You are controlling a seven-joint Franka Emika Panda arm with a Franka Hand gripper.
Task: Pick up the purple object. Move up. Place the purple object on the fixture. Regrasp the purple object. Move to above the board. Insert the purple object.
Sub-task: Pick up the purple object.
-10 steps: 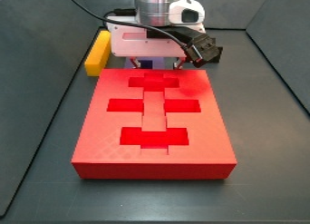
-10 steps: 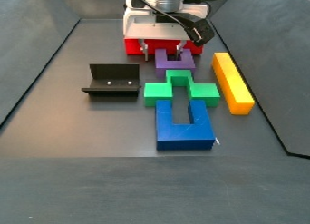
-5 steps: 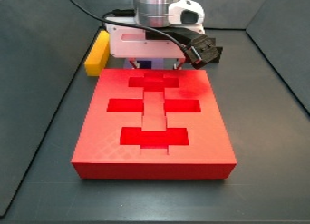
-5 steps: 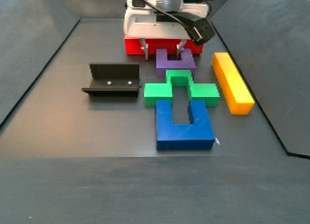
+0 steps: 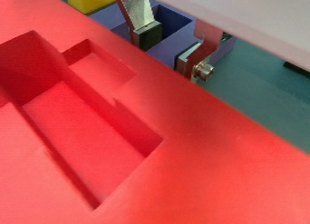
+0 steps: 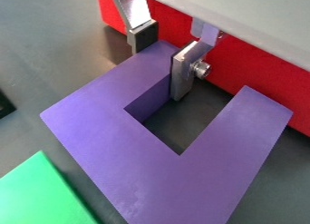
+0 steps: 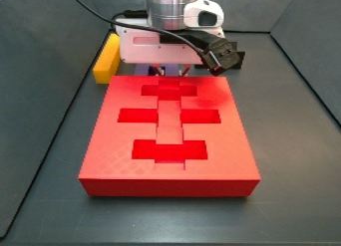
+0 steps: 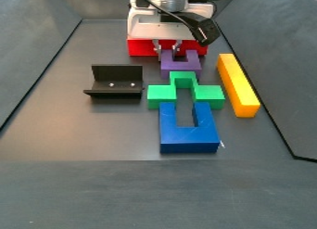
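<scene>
The purple object lies on the floor just in front of the board, still resting there. My gripper is down on it. In a wrist view the gripper stands astride one wall of the U-shaped purple object: one finger is against the outer side and the other finger is down in the notch. Both pads sit close on that wall. The black fixture stands apart on the floor and holds nothing. In a side view the gripper is behind the board's far edge.
A green cross-shaped block and a blue block lie in a row in front of the purple object. A long yellow bar lies beside them. Dark walls close in the floor on both sides.
</scene>
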